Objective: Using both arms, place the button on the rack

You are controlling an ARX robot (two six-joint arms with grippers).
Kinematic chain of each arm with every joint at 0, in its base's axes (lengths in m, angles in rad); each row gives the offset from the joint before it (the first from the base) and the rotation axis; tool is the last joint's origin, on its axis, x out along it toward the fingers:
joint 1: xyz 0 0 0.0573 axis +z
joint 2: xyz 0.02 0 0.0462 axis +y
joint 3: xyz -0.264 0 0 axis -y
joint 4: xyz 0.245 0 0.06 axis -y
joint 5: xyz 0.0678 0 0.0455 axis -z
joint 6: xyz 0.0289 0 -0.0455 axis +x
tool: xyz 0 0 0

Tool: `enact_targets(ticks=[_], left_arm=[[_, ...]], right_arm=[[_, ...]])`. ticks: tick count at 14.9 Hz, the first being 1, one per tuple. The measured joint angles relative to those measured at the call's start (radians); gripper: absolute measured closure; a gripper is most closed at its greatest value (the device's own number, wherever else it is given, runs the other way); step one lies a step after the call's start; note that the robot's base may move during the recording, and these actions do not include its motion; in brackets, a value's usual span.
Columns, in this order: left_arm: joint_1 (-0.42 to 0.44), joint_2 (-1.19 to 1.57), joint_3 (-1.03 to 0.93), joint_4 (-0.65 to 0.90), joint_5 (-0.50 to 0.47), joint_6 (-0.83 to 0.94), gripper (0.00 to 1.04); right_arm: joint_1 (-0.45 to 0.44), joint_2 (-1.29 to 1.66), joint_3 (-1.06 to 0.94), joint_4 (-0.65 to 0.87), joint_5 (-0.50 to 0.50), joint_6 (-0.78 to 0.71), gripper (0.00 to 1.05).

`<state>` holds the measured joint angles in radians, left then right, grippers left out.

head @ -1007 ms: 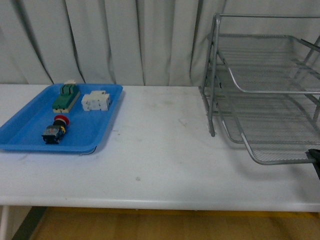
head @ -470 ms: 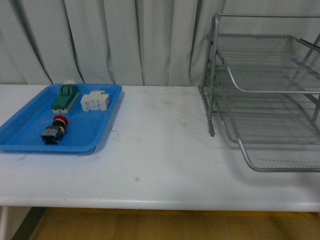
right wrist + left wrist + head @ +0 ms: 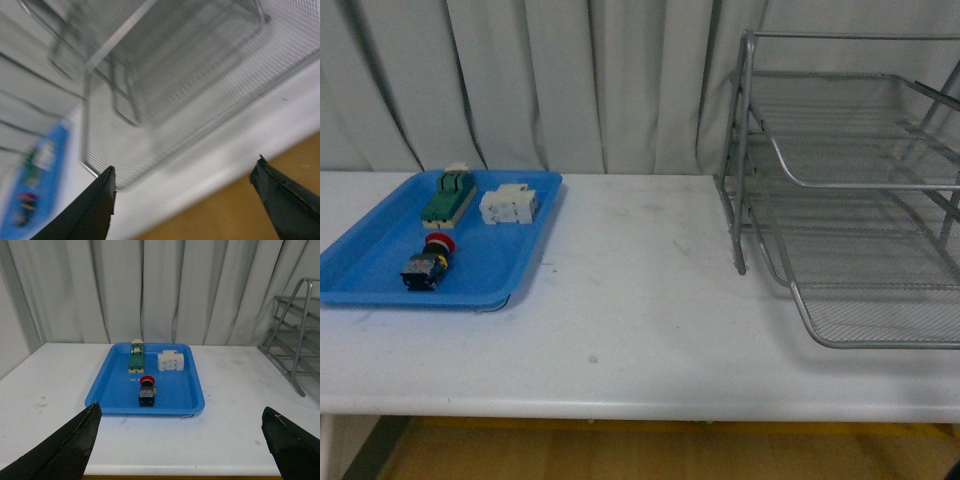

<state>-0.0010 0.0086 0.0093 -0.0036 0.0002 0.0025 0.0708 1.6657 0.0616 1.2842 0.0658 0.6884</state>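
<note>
- Left gripper point(image 3: 180, 411): seen in the left wrist view, two dark fingers point(image 3: 65, 450) spread wide, nothing between them, above the near edge of the white table point(image 3: 640, 330).
- Right gripper point(image 3: 185, 165): seen in the right wrist view, fingers point(image 3: 85, 215) also spread wide and holding nothing. That view is blurred and tilted. It shows the table edge, wooden floor and rack mesh.
- Wooden floor point(image 3: 620, 455) shows as a strip below the table's front edge.
- Blue tray point(image 3: 380, 250) lies flat on the left part of the table, with three items in it.
- Button point(image 3: 428, 262): in the blue tray, in its nearer half, lying on its side. The red cap points toward the far side and the dark body is nearest. It is well apart from the rack and touched by neither gripper.
- Green-topped block point(image 3: 450, 197) lies in the tray's far part, behind the button.
- White block point(image 3: 510, 203) is just beside the green-topped one, on its right.
- Rack point(image 3: 880, 300): silver wire mesh with two tiers, on the right part of the table. The lower tray sticks out forward past the upper tier, and I see nothing in either tier.
- Bare table lies between the blue tray and the rack.
- Pale curtain point(image 3: 570, 80) hangs in folds behind the table.
</note>
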Motion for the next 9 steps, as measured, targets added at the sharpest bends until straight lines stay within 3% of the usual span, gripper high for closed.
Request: enact_targets(ticks=[2, 3, 5, 7, 9], left_arm=[[0.002, 0.000, 0.000, -0.003, -0.001, 0.000, 0.07], [0.002, 0.000, 0.000, 0.001, 0.000, 0.000, 0.07], [0.001, 0.000, 0.000, 0.000, 0.000, 0.000, 0.07], [0.001, 0.000, 0.000, 0.000, 0.000, 0.000, 0.07], [0.001, 0.000, 0.000, 0.000, 0.000, 0.000, 0.07]], right_arm=[[-0.075, -0.093, -0.055, -0.006, -0.059, -0.439, 0.49], [-0.076, -0.214, -0.056, 0.014, -0.062, -0.544, 0.60], [-0.076, -0.337, -0.057, 0.000, -0.062, -0.624, 0.77], [-0.076, -0.534, -0.058, -0.143, -0.063, -0.664, 1.00], [-0.076, -0.734, -0.058, -0.328, -0.063, -0.680, 1.03]])
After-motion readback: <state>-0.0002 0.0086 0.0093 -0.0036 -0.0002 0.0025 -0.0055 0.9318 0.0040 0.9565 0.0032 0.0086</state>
